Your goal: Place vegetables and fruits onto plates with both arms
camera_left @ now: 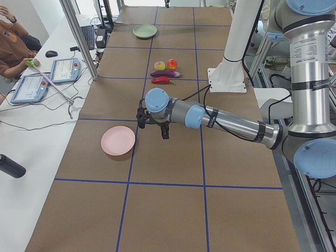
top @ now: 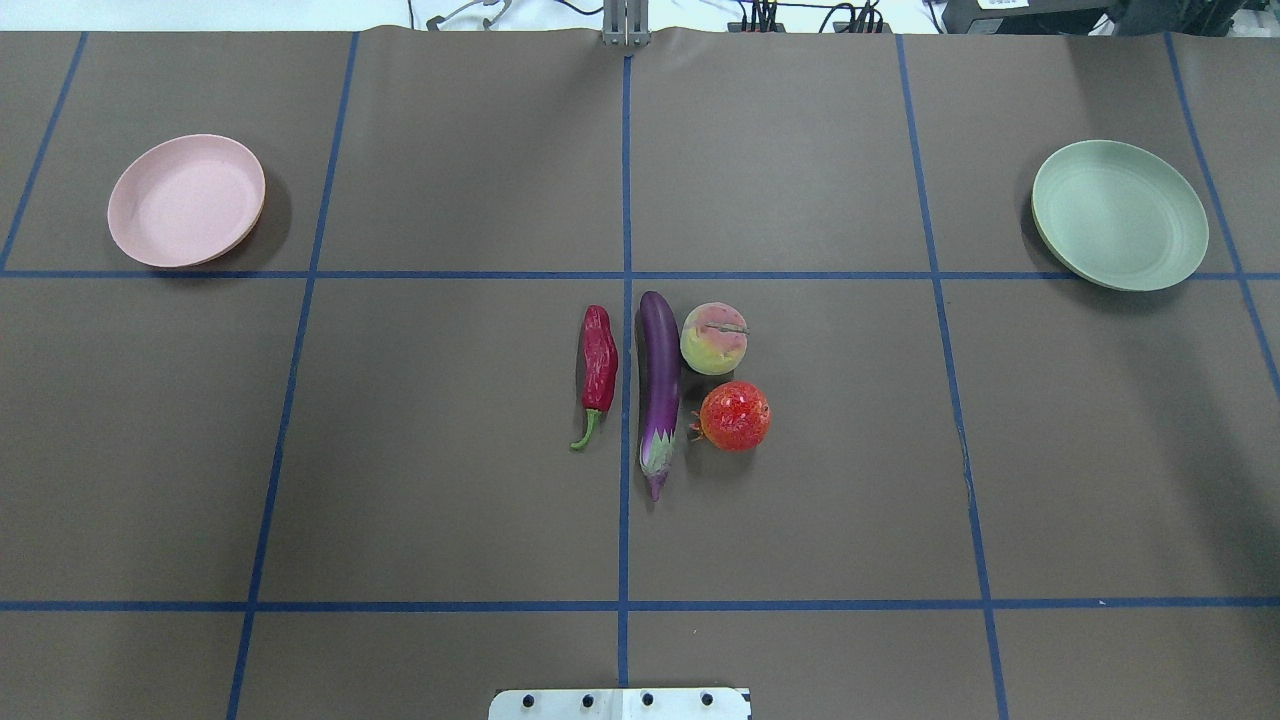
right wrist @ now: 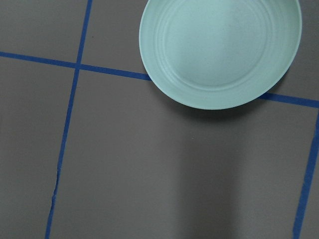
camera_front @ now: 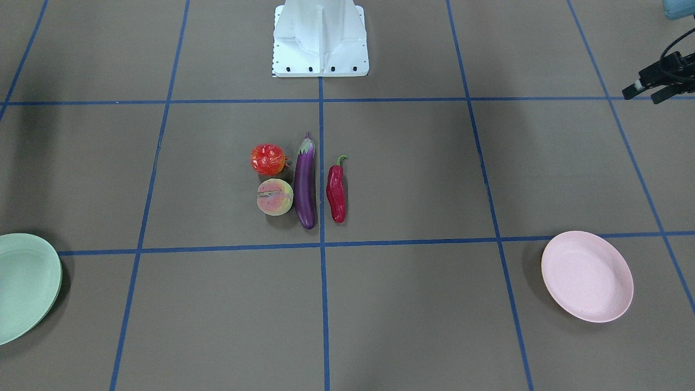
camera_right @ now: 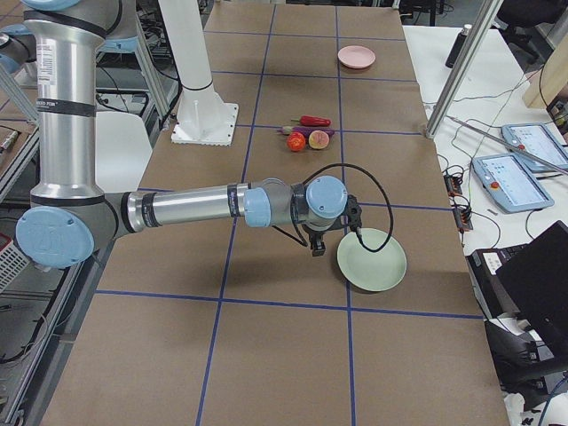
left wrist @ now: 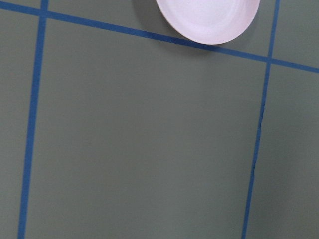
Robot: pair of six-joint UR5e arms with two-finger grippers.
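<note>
The purple eggplant [camera_front: 305, 184] lies at the table's middle. The red chili [camera_front: 336, 190] lies beside it on one side. The red-orange fruit [camera_front: 267, 159] and the peach [camera_front: 275, 197] lie on the other side. The pink plate [camera_front: 586, 276] sits empty on my left side and shows in the left wrist view [left wrist: 209, 17]. The mint green plate [camera_front: 24, 285] sits empty on my right side and shows in the right wrist view [right wrist: 219, 50]. My left gripper [camera_front: 639, 98] hovers near the pink plate, open and empty. My right gripper [camera_right: 318, 240] hovers beside the green plate; it is open and empty.
The white base block [camera_front: 320, 41] stands behind the produce. Blue tape lines [top: 625, 272] divide the brown table into squares. Operators' tablets [camera_left: 65, 69] and cables lie on a white bench beyond the table's far edge.
</note>
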